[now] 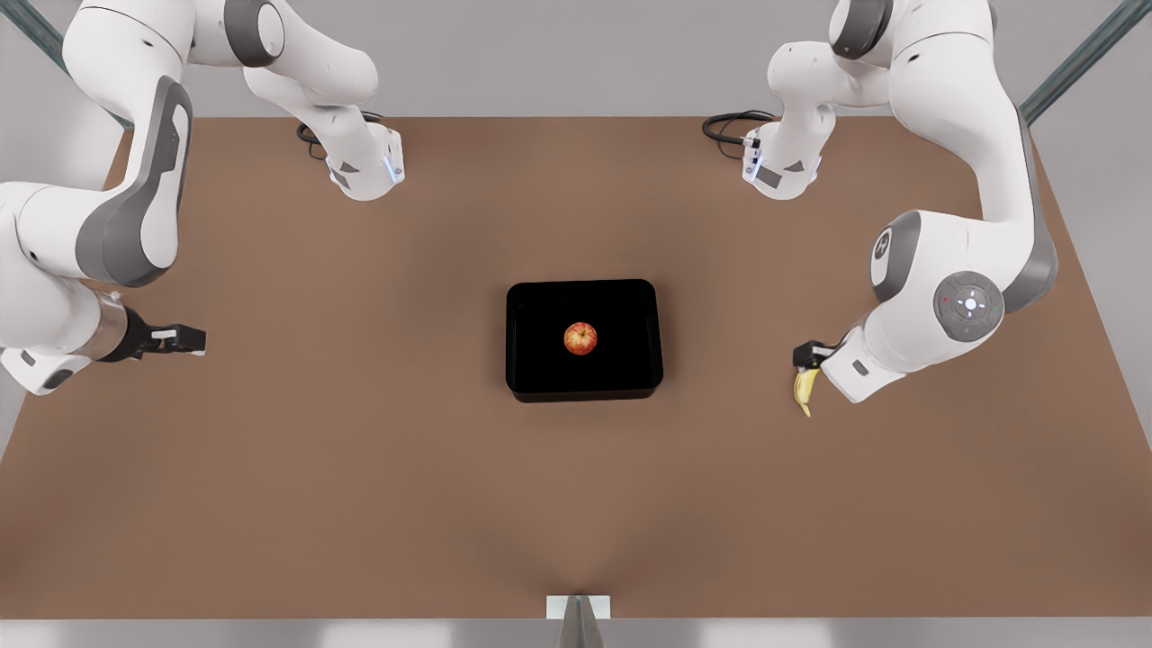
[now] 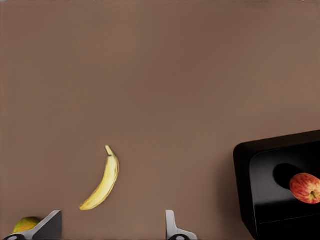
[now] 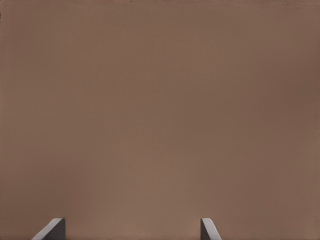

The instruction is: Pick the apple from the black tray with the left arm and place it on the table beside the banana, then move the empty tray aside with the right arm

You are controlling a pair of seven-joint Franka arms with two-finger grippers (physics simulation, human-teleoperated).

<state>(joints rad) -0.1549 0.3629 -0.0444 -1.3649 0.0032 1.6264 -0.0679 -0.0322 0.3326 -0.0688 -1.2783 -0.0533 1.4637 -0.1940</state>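
The left end effector [image 1: 807, 358] hangs over the banana [image 1: 804, 391], at about 3 o'clock from the black tray [image 1: 583, 339]. Its fingers are wide apart and hold nothing. I think the first step has not started: this end effector must go to the apple [image 1: 580, 338], which sits mid-tray. The right end effector [image 1: 184, 339] waits at 9 o'clock over bare worktop [image 1: 360, 468], fingers apart and empty.
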